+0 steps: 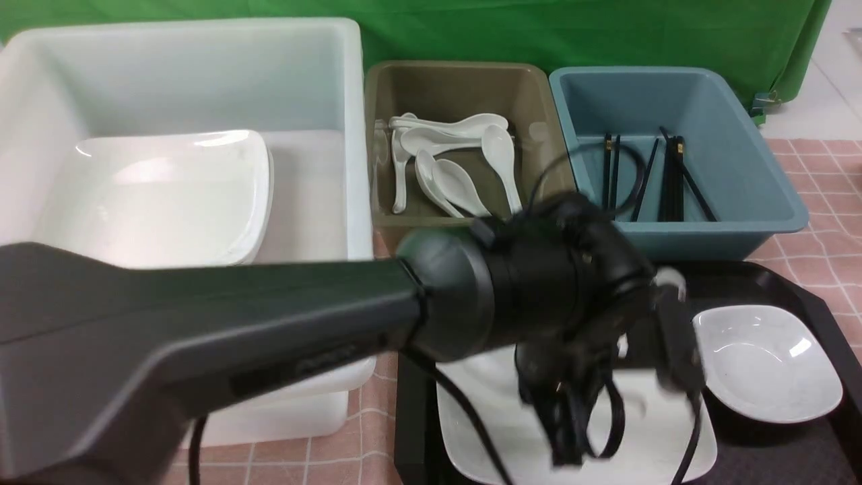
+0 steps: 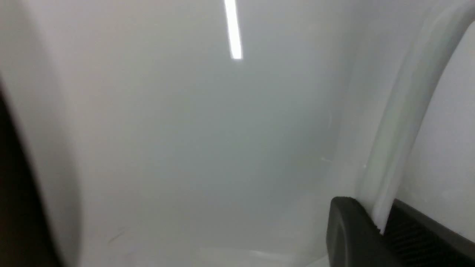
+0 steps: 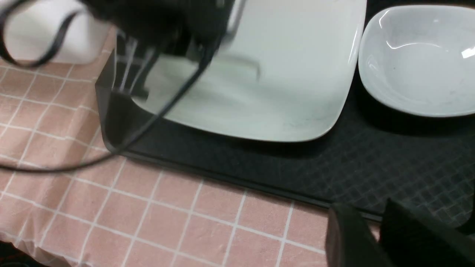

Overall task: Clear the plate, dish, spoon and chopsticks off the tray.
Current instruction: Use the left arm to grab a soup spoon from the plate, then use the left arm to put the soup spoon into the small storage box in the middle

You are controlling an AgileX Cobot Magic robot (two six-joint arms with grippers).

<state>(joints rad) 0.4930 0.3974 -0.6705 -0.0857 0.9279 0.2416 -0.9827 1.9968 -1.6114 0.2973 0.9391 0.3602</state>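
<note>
The white square plate (image 1: 660,444) (image 3: 278,85) lies on the black tray (image 1: 774,458) (image 3: 371,163). The small white dish (image 1: 768,364) (image 3: 419,63) sits beside it on the right. My left arm reaches across to the tray, and my left gripper (image 1: 677,364) (image 2: 378,222) is shut on a white spoon. My right gripper (image 3: 374,230) hangs over the tray's near edge, slightly open with nothing between its fingers. Several white spoons (image 1: 458,182) lie in the olive bin, and black chopsticks (image 1: 673,175) lie in the blue bin.
A large white bin (image 1: 202,40) at the back left holds stacked white plates (image 1: 168,195). The olive bin (image 1: 458,87) and the blue bin (image 1: 741,121) stand behind the tray. Pink checked cloth (image 3: 167,207) covers the table. The left arm's cables hang over the plate.
</note>
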